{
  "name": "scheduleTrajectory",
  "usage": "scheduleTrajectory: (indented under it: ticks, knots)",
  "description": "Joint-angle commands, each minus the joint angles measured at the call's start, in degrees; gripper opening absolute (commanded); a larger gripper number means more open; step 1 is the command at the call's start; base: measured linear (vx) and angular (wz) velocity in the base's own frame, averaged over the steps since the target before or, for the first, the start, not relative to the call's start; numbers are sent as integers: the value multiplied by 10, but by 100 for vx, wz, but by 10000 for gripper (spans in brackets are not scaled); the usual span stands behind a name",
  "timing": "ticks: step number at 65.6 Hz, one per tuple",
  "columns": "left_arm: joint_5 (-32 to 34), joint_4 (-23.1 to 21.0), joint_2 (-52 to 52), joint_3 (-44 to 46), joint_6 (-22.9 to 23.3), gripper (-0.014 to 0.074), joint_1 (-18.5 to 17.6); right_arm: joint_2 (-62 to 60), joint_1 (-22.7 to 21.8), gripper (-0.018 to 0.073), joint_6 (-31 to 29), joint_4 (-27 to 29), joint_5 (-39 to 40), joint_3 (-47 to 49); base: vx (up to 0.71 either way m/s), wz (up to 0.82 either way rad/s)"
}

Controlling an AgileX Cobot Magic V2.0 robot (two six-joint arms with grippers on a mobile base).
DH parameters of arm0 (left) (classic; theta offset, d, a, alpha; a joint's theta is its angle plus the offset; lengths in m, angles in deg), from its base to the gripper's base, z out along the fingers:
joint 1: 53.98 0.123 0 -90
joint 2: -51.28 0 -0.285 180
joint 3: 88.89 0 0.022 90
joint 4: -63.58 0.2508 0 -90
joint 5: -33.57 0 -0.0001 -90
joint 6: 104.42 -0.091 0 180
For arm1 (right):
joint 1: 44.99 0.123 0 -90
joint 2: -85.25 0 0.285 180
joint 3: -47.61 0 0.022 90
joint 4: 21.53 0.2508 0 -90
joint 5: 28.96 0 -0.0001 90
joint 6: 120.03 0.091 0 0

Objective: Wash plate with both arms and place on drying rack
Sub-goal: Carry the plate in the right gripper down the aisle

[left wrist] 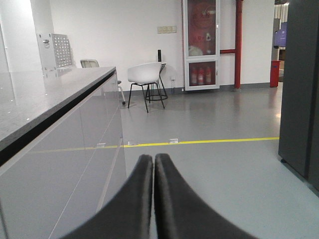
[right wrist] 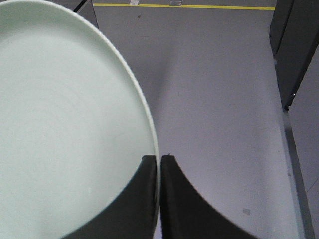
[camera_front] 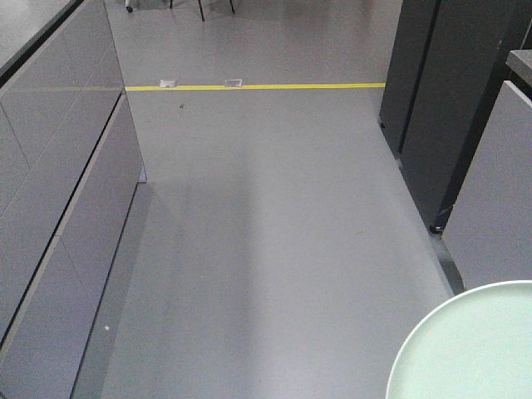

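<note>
Over bare floor (camera_front: 274,249), right gripper (right wrist: 158,159) pinches the plate (right wrist: 65,124) by its rim, seemingly for carrying; left gripper (left wrist: 153,158) is clenched, empty.

We're in what looks like a lab or demo space w/ a mock kitchen, prob. not a home: bare grey floor (camera_front: 274,249) w/ yellow tape line (camera_front: 249,86), long grey counter (left wrist: 45,99) w/ flat drawer fronts, white chair (left wrist: 145,74) by the wall, glass fire cabinet (left wrist: 201,45) w/ extinguishers, red pipe (left wrist: 238,40) beside it.

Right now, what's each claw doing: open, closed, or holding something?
Left claw: closed, holding nothing.
Right claw: closed on the rim of the plate.
</note>
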Motion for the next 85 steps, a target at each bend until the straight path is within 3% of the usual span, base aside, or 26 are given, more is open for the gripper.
scheduleTrajectory:
  ticks: [1, 46, 85]
  knots:
    - [40, -5, -9, -12, 3, -5, -4, 13, -2, -5, 0, -4, 41, 13, 25, 0]
    - [40, -5, -9, -12, 3, -5, -4, 13, -2, -5, 0, -4, 41, 13, 23, -3]
    - [40, -5, -9, -12, 3, -5, -4, 13, -2, -5, 0, -4, 41, 13, 18, -34]
